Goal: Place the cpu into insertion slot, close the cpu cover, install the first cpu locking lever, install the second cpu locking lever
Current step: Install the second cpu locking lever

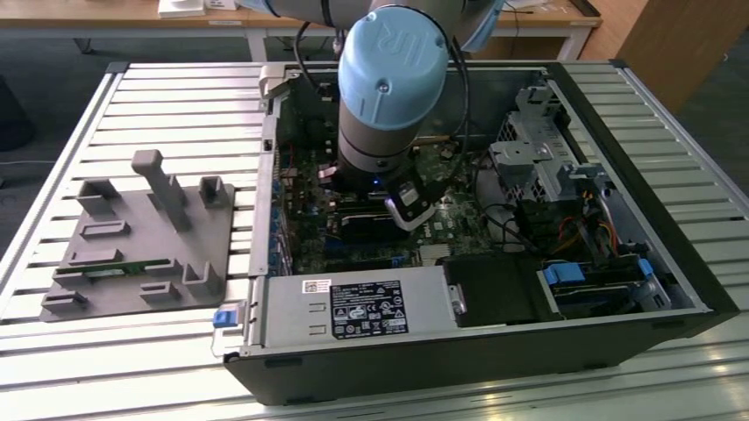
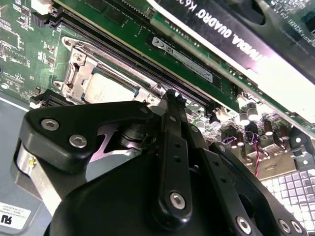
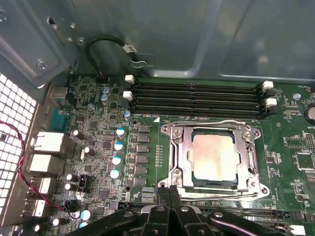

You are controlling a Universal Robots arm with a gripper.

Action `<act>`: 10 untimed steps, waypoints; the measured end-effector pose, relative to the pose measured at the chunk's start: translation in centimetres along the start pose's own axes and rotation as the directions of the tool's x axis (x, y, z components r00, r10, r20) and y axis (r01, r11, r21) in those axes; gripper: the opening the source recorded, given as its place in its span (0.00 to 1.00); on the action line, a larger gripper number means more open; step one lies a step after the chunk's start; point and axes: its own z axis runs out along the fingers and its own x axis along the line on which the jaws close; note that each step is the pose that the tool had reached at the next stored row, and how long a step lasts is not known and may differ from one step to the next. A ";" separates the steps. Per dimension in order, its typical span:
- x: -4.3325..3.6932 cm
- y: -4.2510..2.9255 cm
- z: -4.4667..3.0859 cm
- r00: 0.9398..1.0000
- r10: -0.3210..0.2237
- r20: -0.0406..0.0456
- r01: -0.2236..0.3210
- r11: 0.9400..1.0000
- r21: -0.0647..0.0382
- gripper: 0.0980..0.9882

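The black gripper [image 3: 170, 192], fingers pressed together and apparently empty, sits at the thin silver metal cpu cover [image 3: 213, 160], which frames the pale silvery square cpu [image 3: 214, 154] right of centre, hiding the socket.

In the exterior view the arm's big blue-capped wrist [image 1: 392, 79] totally blocks the insertion slot, so nothing of the socket area can be made out there. In the second wrist view the gripper [image 2: 170, 98] body hides the cpu [image 2: 106, 88] from about 5 o'clock. The cpu cover [image 3: 214, 160] has its lower-left corner tucked behind the fingertips in the first wrist view.
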 end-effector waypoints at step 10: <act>0.00 -0.06 0.14 1.000 0.000 0.000 0.000 1.000 -0.006 0.01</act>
